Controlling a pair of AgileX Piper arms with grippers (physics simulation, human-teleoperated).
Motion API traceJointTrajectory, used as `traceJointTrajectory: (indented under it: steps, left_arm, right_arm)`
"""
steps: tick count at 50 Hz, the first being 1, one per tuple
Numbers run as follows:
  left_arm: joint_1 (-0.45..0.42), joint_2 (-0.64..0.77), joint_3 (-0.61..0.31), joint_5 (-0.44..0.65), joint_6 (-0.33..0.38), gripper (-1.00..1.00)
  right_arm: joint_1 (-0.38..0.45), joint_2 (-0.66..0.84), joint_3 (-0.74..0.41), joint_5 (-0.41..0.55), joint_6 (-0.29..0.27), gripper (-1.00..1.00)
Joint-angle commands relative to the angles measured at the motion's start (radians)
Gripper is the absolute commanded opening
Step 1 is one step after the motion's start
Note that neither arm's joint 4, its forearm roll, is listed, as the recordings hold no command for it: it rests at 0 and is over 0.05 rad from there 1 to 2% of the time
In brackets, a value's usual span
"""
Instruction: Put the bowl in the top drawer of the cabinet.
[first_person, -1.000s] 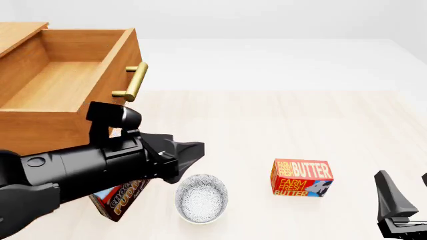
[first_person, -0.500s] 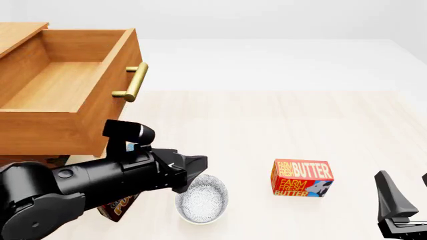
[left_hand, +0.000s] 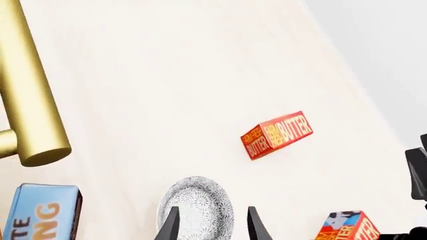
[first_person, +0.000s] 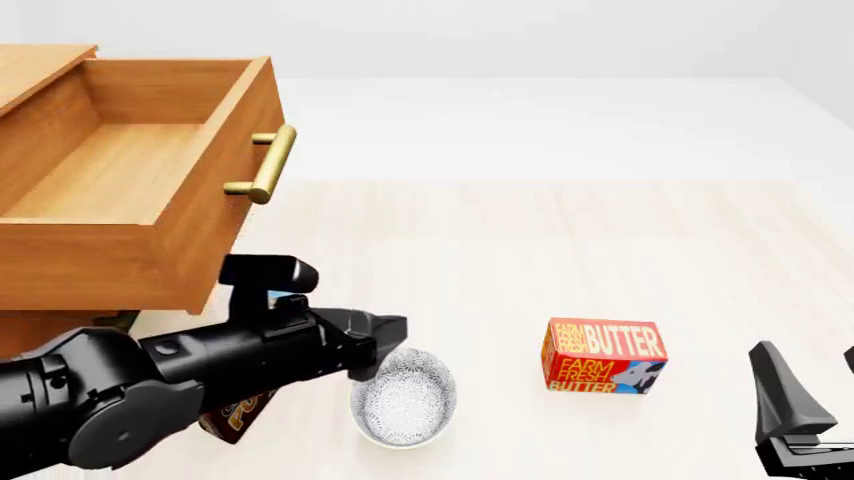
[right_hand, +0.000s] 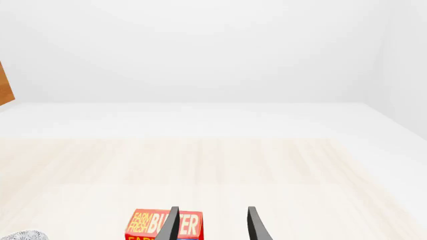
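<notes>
You are holding the left gripper (first_person: 387, 345) low over the table (first_person: 534, 260), its tips just at the left rim of the bowl (first_person: 404, 397) in the front view. In the left wrist view the two fingers (left_hand: 171, 226) are standing spread apart, with the bowl (left_hand: 195, 210) lying between and beyond them; they are pinching nothing. Whether a fingertip is touching the rim cannot be told.

The bowl is sitting upright on the table near its front edge, to the left of the butter box (first_person: 603, 357) and well apart from it. A brown box (first_person: 238, 412) is lying partly hidden under your left arm, just left of the bowl. The left wrist view is also showing a blue box (left_hand: 41, 212) beside the bowl.

The cabinet (first_person: 40, 70) is standing at the far left. Its top drawer (first_person: 134, 190) is pulled out and open, with the brass handle (first_person: 264, 165) facing right.

You are keeping the right gripper (right_hand: 211, 225) at the lower right corner of the front view, away from the bowl. Its fingers (right_hand: 254, 223) are spread and empty, pointing toward the back of the table.
</notes>
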Motion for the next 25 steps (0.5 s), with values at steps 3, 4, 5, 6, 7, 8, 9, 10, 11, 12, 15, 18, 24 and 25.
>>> traceJointTrajectory:
  steps: [3,4,5,6,7,8,9,10,11,12,15,18,24,25]
  left_arm:
    - [0.034,0.054,0.009,-0.034,-0.005,1.00]
    - [0.035,0.055,0.010,-0.036,-0.006,1.00]
    - [0.035,0.055,0.011,-0.038,-0.006,1.00]
    - [0.035,0.055,0.011,-0.038,-0.006,1.00]
    - [0.035,0.058,0.012,-0.039,-0.008,1.00]
    - [0.035,0.060,0.012,-0.041,-0.009,1.00]
    - [0.036,0.064,0.014,-0.045,-0.011,1.00]
    - [0.038,0.067,0.014,-0.047,-0.010,1.00]
    - [0.040,0.070,0.014,-0.050,-0.009,1.00]
    - [0.041,0.072,0.015,-0.053,-0.009,1.00]
    - [0.046,0.082,0.020,-0.064,-0.011,1.00]
    - [0.046,0.085,0.024,-0.068,-0.014,1.00]
    - [0.054,0.093,0.034,-0.079,-0.016,1.00]
    - [0.055,0.095,0.035,-0.081,-0.016,1.00]
  right_arm:
    - [0.000,0.000,0.000,0.000,0.000,1.00]
    - [0.000,0.000,0.000,0.000,0.000,1.00]
    - [0.000,0.000,0.000,0.000,0.000,1.00]
    - [0.000,0.000,0.000,0.000,0.000,1.00]
    - [0.000,0.000,0.000,0.000,0.000,1.00]
    - [0.000,0.000,0.000,0.000,0.000,1.00]
    - [0.000,0.000,0.000,0.000,0.000,1.00]
    - [0.000,0.000,0.000,0.000,0.000,1.00]
    - [0.000,0.000,0.000,0.000,0.000,1.00]
    - [0.000,0.000,0.000,0.000,0.000,1.00]
    - [0.000,0.000,0.000,0.000,0.000,1.00]
    - [0.000,0.000,0.000,0.000,0.000,1.00]
    - [0.000,0.000,0.000,0.000,0.000,1.00]
    - [0.000,0.000,0.000,0.000,0.000,1.00]
